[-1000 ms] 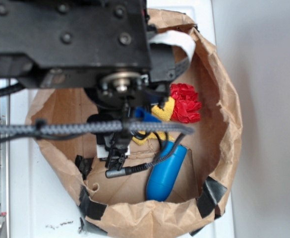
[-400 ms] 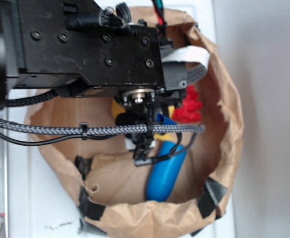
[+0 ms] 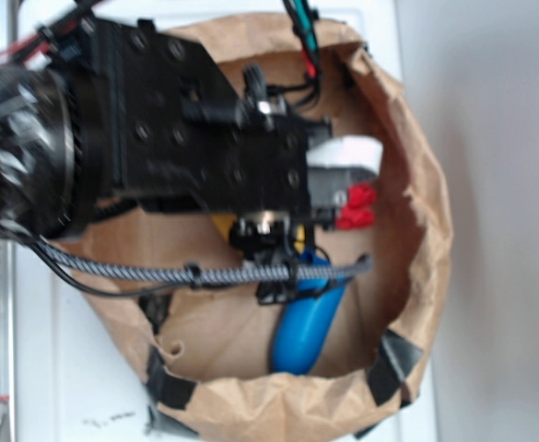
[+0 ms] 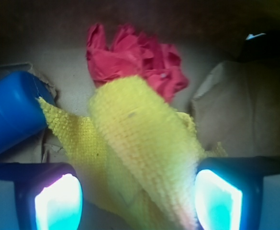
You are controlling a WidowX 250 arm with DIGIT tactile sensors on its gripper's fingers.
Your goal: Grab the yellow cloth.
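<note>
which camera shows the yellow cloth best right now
The wrist view. There the yellow cloth fills the middle of the picture, its terry weave clear, lying between the open pincer fingers. In the exterior view the arm covers nearly all of it; only a small yellow sliver shows below the arm.

Black screwed arm [image 3: 158, 138] w/ grey braided cable [image 3: 205, 273], black fingers [image 4: 58, 199].

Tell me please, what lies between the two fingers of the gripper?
In the wrist view, a raised fold of the yellow cloth lies between the two fingers, which stand apart on either side of it. The red cloth sits behind it.
</note>
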